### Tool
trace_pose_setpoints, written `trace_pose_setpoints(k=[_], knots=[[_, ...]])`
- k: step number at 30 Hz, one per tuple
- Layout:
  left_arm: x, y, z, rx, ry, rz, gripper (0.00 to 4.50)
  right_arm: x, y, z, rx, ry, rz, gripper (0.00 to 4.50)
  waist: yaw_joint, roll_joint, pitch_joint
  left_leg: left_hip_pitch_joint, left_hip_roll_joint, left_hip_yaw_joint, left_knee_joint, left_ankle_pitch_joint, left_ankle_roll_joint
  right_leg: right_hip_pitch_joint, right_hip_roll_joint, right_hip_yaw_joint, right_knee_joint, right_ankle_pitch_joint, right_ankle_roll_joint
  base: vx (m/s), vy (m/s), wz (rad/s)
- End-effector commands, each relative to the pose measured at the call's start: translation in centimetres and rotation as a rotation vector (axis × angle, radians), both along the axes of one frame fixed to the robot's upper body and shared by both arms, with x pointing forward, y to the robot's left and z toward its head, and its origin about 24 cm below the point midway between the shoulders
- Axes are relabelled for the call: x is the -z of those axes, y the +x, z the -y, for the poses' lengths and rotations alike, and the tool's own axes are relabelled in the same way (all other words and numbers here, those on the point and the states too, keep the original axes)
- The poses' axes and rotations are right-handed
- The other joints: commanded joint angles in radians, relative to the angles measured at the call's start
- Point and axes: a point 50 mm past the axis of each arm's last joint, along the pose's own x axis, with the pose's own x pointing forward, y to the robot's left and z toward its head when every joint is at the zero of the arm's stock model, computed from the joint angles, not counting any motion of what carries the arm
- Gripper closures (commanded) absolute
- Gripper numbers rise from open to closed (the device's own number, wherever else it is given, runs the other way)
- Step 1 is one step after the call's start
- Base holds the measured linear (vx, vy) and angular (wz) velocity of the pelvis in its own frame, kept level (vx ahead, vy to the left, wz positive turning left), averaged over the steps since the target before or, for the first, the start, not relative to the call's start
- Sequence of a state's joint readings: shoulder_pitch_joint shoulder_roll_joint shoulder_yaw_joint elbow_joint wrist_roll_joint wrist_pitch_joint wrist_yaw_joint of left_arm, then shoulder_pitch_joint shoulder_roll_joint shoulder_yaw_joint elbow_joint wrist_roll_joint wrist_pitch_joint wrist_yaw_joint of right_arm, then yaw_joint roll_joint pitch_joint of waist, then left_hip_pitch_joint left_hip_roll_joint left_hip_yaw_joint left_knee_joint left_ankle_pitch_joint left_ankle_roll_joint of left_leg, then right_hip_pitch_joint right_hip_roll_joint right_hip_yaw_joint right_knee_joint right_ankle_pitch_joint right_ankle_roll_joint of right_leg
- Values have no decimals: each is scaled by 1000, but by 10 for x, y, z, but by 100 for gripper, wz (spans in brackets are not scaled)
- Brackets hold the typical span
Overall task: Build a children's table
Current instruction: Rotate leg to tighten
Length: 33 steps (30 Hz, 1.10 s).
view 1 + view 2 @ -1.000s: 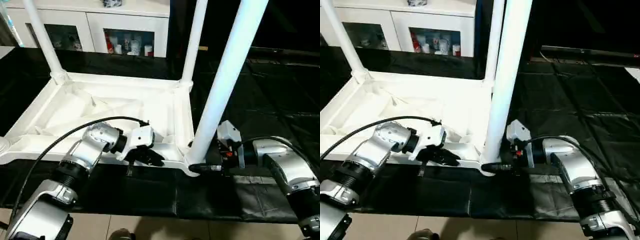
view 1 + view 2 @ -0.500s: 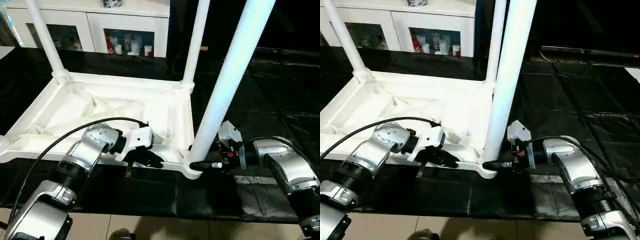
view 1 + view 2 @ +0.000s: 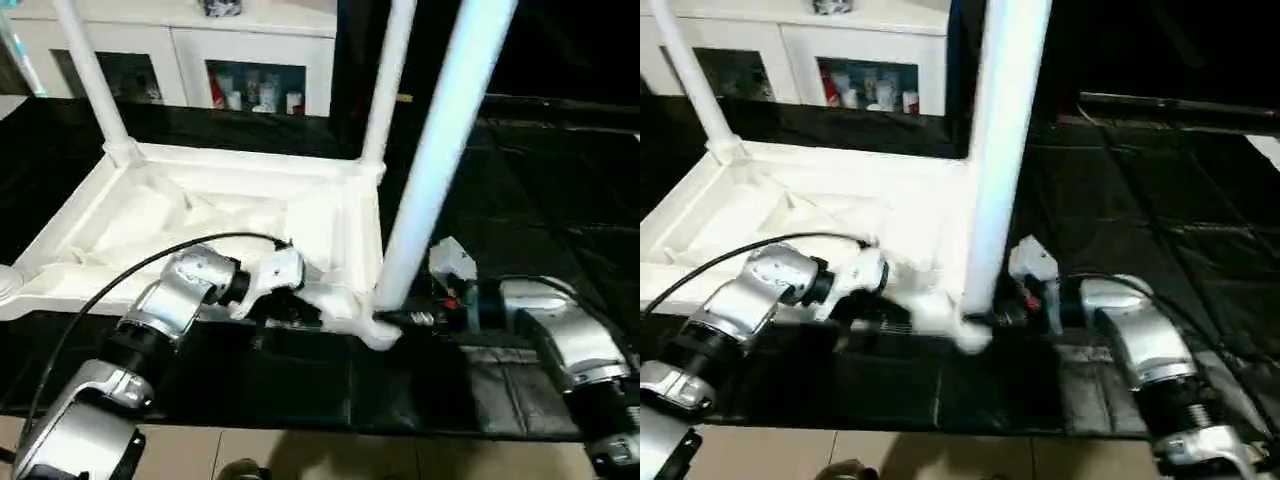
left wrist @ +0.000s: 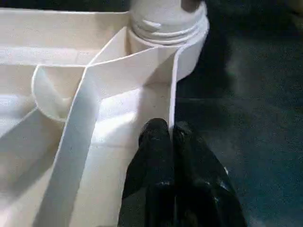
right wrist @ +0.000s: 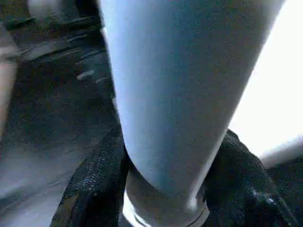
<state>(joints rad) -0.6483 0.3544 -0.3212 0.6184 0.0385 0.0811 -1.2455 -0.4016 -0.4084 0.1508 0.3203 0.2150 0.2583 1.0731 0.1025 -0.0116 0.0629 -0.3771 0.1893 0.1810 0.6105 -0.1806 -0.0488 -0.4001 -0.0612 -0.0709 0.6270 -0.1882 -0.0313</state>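
children's table (image 3: 215,225) lies upside down on the black mat (image 3: 520,190), three legs standing in corner sockets. the left end effector (image 4: 171,137) pinches the top's near rim wall, fingers together. the right end effector (image 5: 163,189) clamps the base of the near leg (image 3: 430,165). a crooked twist could cross the threads or drag the top sideways.

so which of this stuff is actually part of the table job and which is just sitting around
Part of the job:
- table top, lying underside up
- near leg, standing in its corner socket, right gripper around its base
- two far legs, standing in their sockets
- left gripper, shut on the top's near rim

Just lying about:
- white cabinet with glass doors
- black floor mat
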Motion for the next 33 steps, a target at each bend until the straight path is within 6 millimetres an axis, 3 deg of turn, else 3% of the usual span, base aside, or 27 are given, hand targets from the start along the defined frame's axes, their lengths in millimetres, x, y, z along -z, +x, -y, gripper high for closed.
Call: trace_pose_setpoints(k=[1, 2, 3, 4, 5, 7, 8, 9, 10, 13, 15, 17, 20, 21, 25, 32, 33], knots=[[-24, 21, 22, -180, -115, 83, 450, 11, 11, -21, 137, -27, -13, 252, -11, 4, -68, 21, 43, -23, -77, -235, -23, 45, -90, 48, -99, -370, -159, 0, 0, 0], [-24, 21, 22, -180, -115, 83, 450, 11, 11, -21, 137, -27, -13, 252, -14, 5, -68, 23, 42, -24, -77, -241, -27, 42, -90, 48, -100, -376, -160, 0, 0, 0], [-26, 24, 25, -221, -130, 86, 450, 12, 14, -25, 179, -33, -9, 253, -21, 0, -70, 15, 39, -26, -77, -236, -23, 54, -92, 48, -101, -375, -148, 0, 0, 0], [-33, 32, 34, -329, -175, 94, 450, 16, 27, -39, 316, -38, -14, 253, -23, 1, -72, 12, 41, -26, -78, -219, -23, 55, -92, 49, -95, -350, -151, 0, 0, 0], [-33, 32, 34, -329, -175, 94, 450, 16, 27, -39, 316, -38, -14, 254, -36, 4, -71, 9, 38, -27, -78, -211, -29, 51, -89, 48, -92, -324, -166, 0, 0, 0], [-38, 36, 42, -394, -197, 105, 450, 18, 35, -51, 416, -40, -29, 254, -44, 1, -75, 14, 35, -22, -72, -196, -14, 50, -87, 51, -94, -279, -180, 0, 0, 0], [-39, 37, 44, -420, -198, 118, 450, 19, 38, -56, 449, -47, -30, 254, -45, 1, -76, 11, 34, -22, -71, -184, -11, 52, -88, 51, -92, -264, -184, 0, 0, 0], [-39, 38, 47, -438, -191, 132, 450, 19, 41, -61, 481, -48, -20, 254, -43, -6, -79, 12, 33, -19, -68, -161, 3, 54, -85, 52, -92, -228, -185, 0, 0, 0], [-38, 40, 51, -471, -177, 158, 450, 18, 44, -69, 524, -47, -9, 254, -46, -3, -79, 7, 34, -18, -70, -134, 10, 55, -85, 54, -85, -186, -195, 0, 0, 0], [-34, 40, 53, -493, -156, 177, 450, 18, 45, -76, 532, -46, -5, 254, -41, 5, -84, 10, 35, -16, -68, -80, 38, 59, -80, 54, -74, -61, -217, 0, 0, 0], [-33, 39, 53, -496, -151, 175, 450, 17, 45, -78, 534, -46, -4, 254, -40, 5, -85, 11, 36, -16, -69, -71, 52, 62, -81, 53, -70, -22, -229, 0, 0, 0], [-32, 39, 52, -503, -141, 170, 450, 15, 45, -80, 536, -29, 9, 254, -42, 7, -82, 14, 38, -16, -71, -93, 52, 61, -82, 52, -74, -38, -235, 0, 0, 0], [-32, 39, 49, -507, -132, 171, 450, 13, 47, -73, 563, -25, 44, 254, -42, 9, -80, 16, 38, -15, -72, -124, 42, 60, -84, 54, -80, -83, -230, 0, 0, 0], [-32, 39, 48, -504, -128, 173, 450, 13, 45, -70, 542, -18, 53, 198, -42, 8, -79, 16, 39, -16, -74, -131, 36, 60, -84, 54, -81, -98, -226, 0, 0, 0], [-30, 38, 44, -476, -131, 171, 450, 10, 42, -61, 526, 29, 44, 157, -40, 6, -80, 15, 38, -16, -74, -125, 43, 63, -83, 55, -80, -75, -219, 0, 0, 0], [-21, 36, 29, -414, -110, 164, 450, 5, 32, -27, 463, 61, 64, 92, -42, 4, -78, 11, 37, -17, -74, -146, 54, 67, -83, 53, -87, -125, -206, 0, 0, 0], [-22, 33, 25, -360, -125, 155, 450, 3, 27, -12, 415, 30, 90, 87, -42, 4, -77, 12, 36, -16, -72, -150, 56, 65, -82, 52, -91, -136, -202, 0, 0, 0]])
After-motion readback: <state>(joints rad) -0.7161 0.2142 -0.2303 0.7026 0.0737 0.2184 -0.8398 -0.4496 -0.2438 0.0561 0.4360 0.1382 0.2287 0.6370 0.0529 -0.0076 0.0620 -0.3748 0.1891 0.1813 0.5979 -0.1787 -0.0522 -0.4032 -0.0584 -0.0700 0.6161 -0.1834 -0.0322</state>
